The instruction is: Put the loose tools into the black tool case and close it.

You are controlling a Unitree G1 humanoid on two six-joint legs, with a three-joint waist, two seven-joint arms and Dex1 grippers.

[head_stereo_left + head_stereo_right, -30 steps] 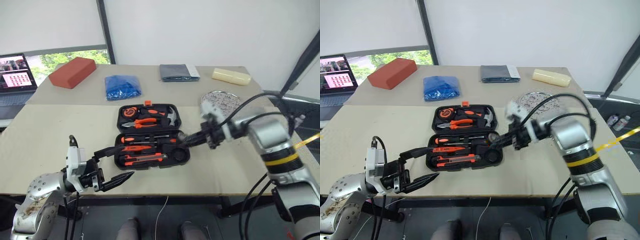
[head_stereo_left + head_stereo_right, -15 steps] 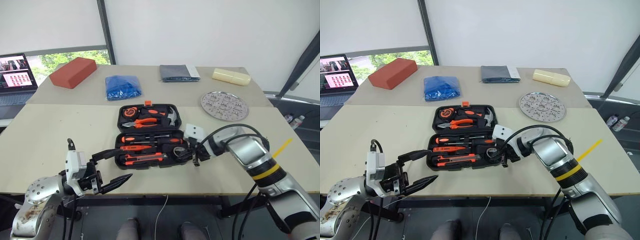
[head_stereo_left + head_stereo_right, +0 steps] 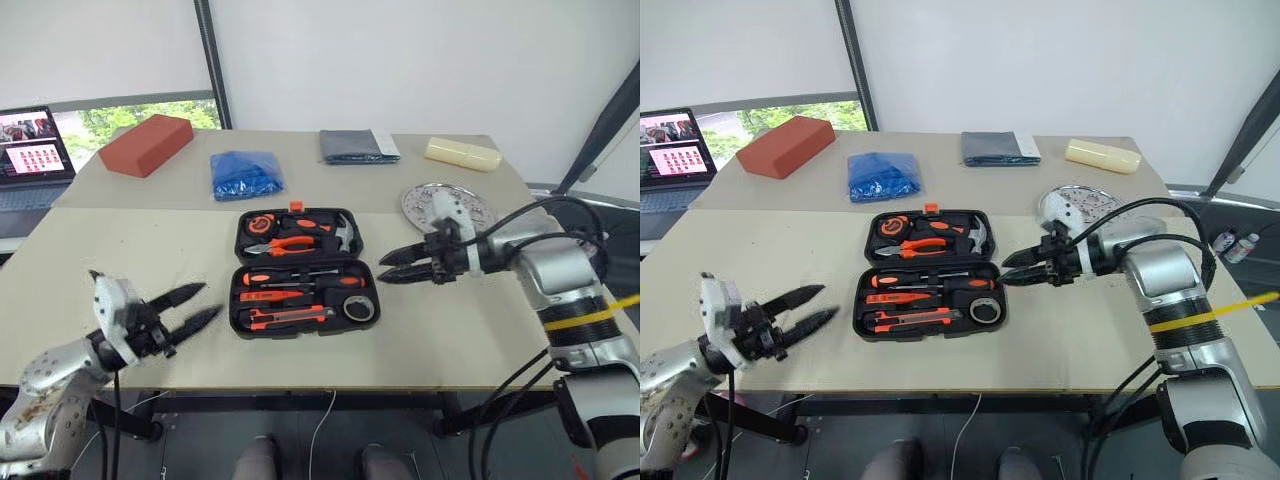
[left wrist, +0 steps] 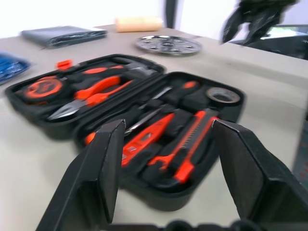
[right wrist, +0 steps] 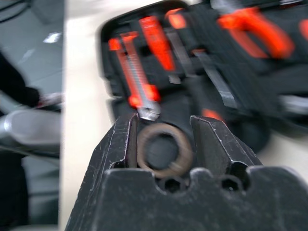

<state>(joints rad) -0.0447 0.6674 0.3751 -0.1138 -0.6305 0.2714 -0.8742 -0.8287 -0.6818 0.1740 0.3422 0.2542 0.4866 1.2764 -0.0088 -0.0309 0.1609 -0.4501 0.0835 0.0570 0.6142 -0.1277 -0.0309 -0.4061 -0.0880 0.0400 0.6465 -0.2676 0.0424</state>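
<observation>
**Between the two tools: case open, every slot filled**

Between the tools lies the counter (image 3: 120,240), and on it the case (image 3: 303,270), lid flat, its orange latch on the lid's far edge. The right tool (image 3: 1023,268) hovers just beside the case's right edge, jaws slightly apart, empty. The left tool (image 3: 800,312) hangs well apart off the case's left side, jaws apart, empty too. Nearest the right tool sits the tape roll (image 3: 984,309); beyond it the screwdrivers (image 3: 902,282) and the knife (image 3: 908,318).

Judging by this, loading is done and closing remains. To do it well, hook the lid's far edge, swing it over evenly while the other tool steadies the base, then press the latch home.

No brand or writing can be read.
</observation>
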